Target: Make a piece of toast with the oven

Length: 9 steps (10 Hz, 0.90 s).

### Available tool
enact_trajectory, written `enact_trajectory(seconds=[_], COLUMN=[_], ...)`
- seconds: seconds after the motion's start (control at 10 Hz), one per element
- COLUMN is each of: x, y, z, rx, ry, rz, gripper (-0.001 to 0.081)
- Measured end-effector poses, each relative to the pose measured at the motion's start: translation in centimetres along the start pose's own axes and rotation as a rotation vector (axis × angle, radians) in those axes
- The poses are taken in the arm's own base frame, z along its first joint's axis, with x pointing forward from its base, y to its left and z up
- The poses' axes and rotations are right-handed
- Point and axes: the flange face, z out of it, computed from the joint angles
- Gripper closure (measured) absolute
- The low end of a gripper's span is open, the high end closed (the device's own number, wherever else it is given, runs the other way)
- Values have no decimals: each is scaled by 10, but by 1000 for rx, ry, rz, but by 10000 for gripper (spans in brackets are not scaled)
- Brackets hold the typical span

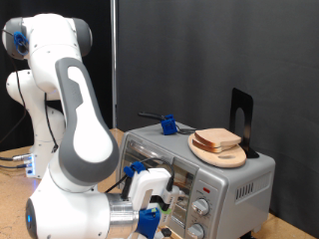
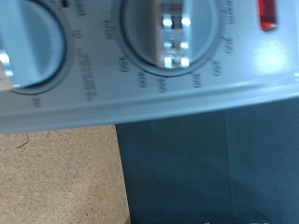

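You have the oven [image 1: 214, 179] as your landmark: a boxy silver-grey toaster oven, its front panel facing the exterior view's bottom left, with two round knobs [image 1: 201, 207] stacked on that panel. Its long axis runs from the exterior view's upper left down toward the lower right.

On top of the oven sits a round wooden plate [image 1: 221, 152], and on that plate lies the piece of toast [image 1: 218, 139]: pale bread with a tan-brown crust, roughly square, lying flat, with a second slice seemingly stacked beneath it. Its flat faces point up and down; you cannot read a clear long axis from it. Behind the plate, still on the oven's top, stands a black upright bracket [image 1: 242, 121], and a blue clip-like object [image 1: 169, 124] sits toward the top's left end.

Your gripper [image 1: 150, 214] is at the oven's front, close to the knob panel. In the wrist view you see the upper dial [image 2: 173, 37] with its printed scale, part of a second dial [image 2: 33, 47], and a red light [image 2: 268, 13], all blurred and very near. You cannot tell whether the fingers are spread or closed.
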Motion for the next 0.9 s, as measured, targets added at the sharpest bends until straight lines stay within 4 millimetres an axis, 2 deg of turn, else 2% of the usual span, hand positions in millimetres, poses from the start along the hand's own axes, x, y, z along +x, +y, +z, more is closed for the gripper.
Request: enact_trajectory(seconds=[0.3,0.6,0.9], x=[-1,-9,1], y=[3,19,19], z=[2,-9,-17], rx=[-8,-27,21], ry=[-45,-212,-182], rz=[-47,-274,-364], gripper=[124,124,124])
